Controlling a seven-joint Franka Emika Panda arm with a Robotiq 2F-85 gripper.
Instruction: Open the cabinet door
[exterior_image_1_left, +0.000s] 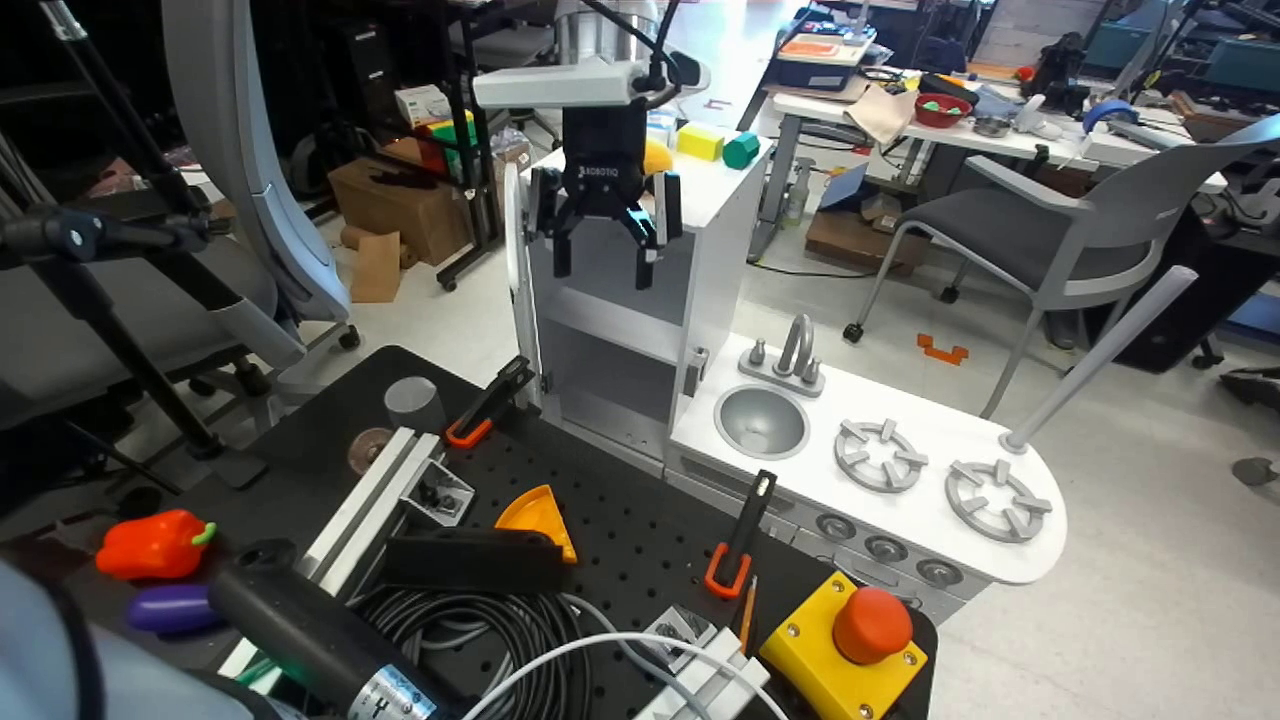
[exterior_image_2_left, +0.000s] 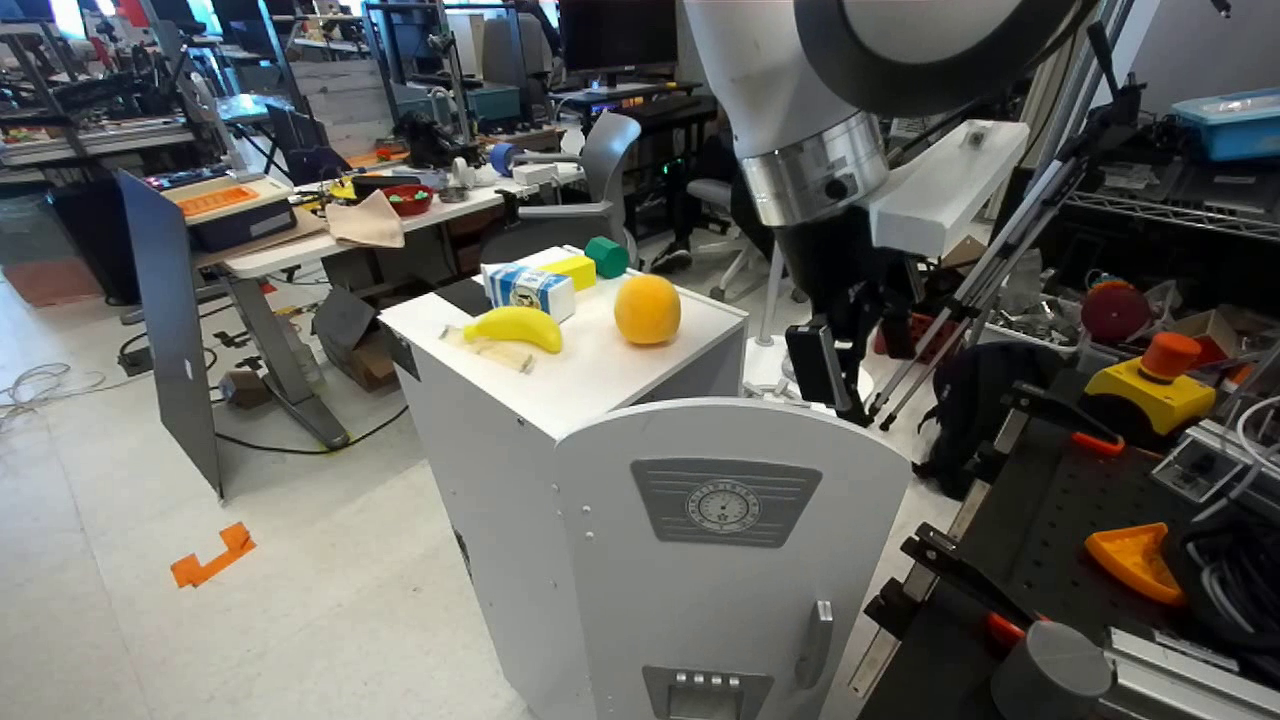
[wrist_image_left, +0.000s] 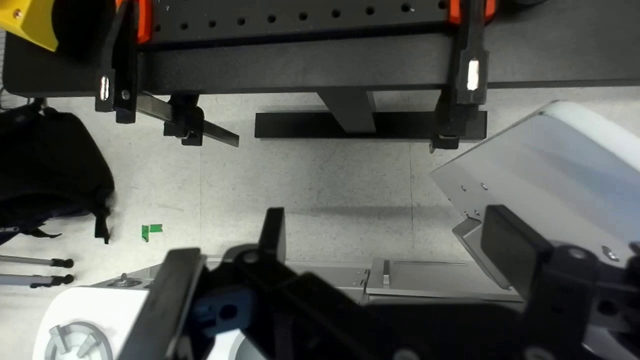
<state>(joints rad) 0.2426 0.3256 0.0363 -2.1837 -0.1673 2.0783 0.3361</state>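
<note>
1. Cabinet door (exterior_image_2_left: 725, 600): stands swung out from the front of the white cabinet (exterior_image_2_left: 490, 480), adjoining it along one side, free edge toward the black table (exterior_image_2_left: 1050, 510).
2. Panel upright, long axis vertical. Outer face, with handle (exterior_image_2_left: 818, 645), turned to the camera in an exterior view. Door nearly edge-on (exterior_image_1_left: 517, 240) in an exterior view, left of the cabinet's opening. Wrist view: inner face at right, slanting across the picture.
3. Gripper (exterior_image_1_left: 604, 262): fingers well apart, hanging before the upper part of the cabinet, near the door. Contact with the door unclear.
4. Containers: cabinet interior split by a white shelf (exterior_image_1_left: 615, 322) into upper and lower compartments. Red bowl (exterior_image_1_left: 940, 121) on far desk (exterior_image_1_left: 820, 108) holds small green pieces. Pale tray (exterior_image_2_left: 275, 189) there holds something orange. Round grey sink (exterior_image_1_left: 762, 430) set in low white counter (exterior_image_1_left: 945, 435).
5. On cabinet top: banana (exterior_image_2_left: 515, 328), orange fruit (exterior_image_2_left: 647, 310), blue-and-white carton (exterior_image_2_left: 530, 290), yellow block (exterior_image_2_left: 575, 270), green block (exterior_image_2_left: 607, 257).
6. Door's look: off-white, top edge arched. Grey tapered plaque (exterior_image_2_left: 660, 500) with round dial (exterior_image_2_left: 723, 506) high up; handle grey, slim, vertical, near the free edge; lower grey panel (exterior_image_2_left: 660, 690) cut by the frame.
</note>
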